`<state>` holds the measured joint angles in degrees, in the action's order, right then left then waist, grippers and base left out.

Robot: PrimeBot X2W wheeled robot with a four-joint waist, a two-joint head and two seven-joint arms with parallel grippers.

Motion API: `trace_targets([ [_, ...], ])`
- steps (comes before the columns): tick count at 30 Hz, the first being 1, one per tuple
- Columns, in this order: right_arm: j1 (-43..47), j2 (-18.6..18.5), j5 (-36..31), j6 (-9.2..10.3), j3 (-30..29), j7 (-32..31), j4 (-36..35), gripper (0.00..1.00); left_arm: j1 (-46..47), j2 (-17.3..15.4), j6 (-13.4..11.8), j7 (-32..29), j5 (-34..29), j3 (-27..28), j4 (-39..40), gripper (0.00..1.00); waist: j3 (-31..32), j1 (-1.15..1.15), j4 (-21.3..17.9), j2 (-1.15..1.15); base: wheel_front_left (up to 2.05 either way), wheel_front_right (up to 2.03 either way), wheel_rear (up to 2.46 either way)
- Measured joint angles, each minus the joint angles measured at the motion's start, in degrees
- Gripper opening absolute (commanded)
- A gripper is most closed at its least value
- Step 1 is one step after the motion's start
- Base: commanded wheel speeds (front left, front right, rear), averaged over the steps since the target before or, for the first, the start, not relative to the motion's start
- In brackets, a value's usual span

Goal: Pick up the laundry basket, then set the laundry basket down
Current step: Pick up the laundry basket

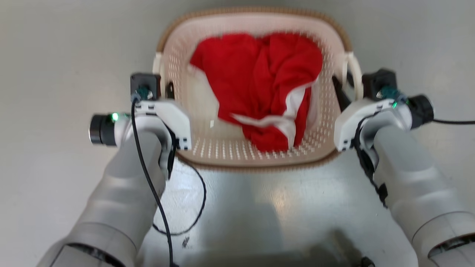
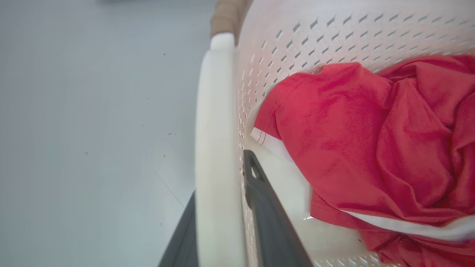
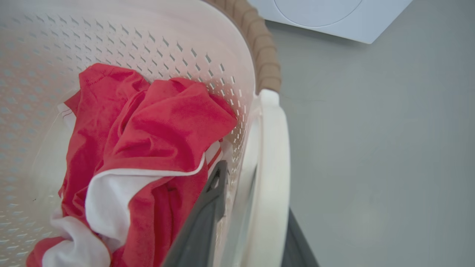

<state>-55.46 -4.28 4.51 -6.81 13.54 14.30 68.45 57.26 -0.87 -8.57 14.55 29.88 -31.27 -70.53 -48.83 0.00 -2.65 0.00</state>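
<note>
Partly hidden, left claw [image 2: 221, 175], right claw [image 3: 256, 190] seemingly grip laundry basket [image 1: 237, 155].

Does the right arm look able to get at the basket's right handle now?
Likely yes: its end effector straddles that handle, one finger inside the basket, one outside; nothing blocks it.

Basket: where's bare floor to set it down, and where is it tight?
Bare floor lies left of the basket, and right of it up to the washer. Crowded: both handles, straddled by the left gripper and right gripper; a red garment inside.
</note>
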Motion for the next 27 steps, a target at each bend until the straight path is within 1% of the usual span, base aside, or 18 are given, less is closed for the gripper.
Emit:
trace_targets([
  [5,1.9,0.6,1.4,-0.01,2.8,0.0,3.3,0.0,-3.7,0.1,0.0,-1.3,3.2,-2.1,-0.1,0.0,4.7,0.0,0.0,0.0,0.0,0.0,0.0],
  [10,4.6,0.9,4.3,-0.16,6.1,-1.5,4.6,0.0,-7.6,0.0,-0.1,-2.9,6.4,-4.3,-0.1,0.0,10.1,0.0,0.2,0.0,0.0,0.0,0.0],
  [16,9.6,0.8,10.7,-0.22,12.6,-5.7,4.0,0.0,-13.7,-0.1,-0.1,-5.4,10.2,-7.4,0.2,0.0,17.2,0.0,0.6,0.0,0.0,0.0,0.0],
  [18,11.1,0.9,12.6,-0.22,14.6,-6.8,3.5,0.0,-15.7,-0.2,-0.5,-5.8,11.1,-8.3,0.3,0.0,19.7,0.0,0.7,0.0,0.0,0.0,0.0],
  [27,17.1,0.7,19.8,-0.18,22.1,-11.4,2.3,0.0,-22.4,-0.7,-0.7,-7.9,15.1,-12.5,0.5,0.0,29.9,0.0,1.4,0.0,0.0,0.0,0.0],
])
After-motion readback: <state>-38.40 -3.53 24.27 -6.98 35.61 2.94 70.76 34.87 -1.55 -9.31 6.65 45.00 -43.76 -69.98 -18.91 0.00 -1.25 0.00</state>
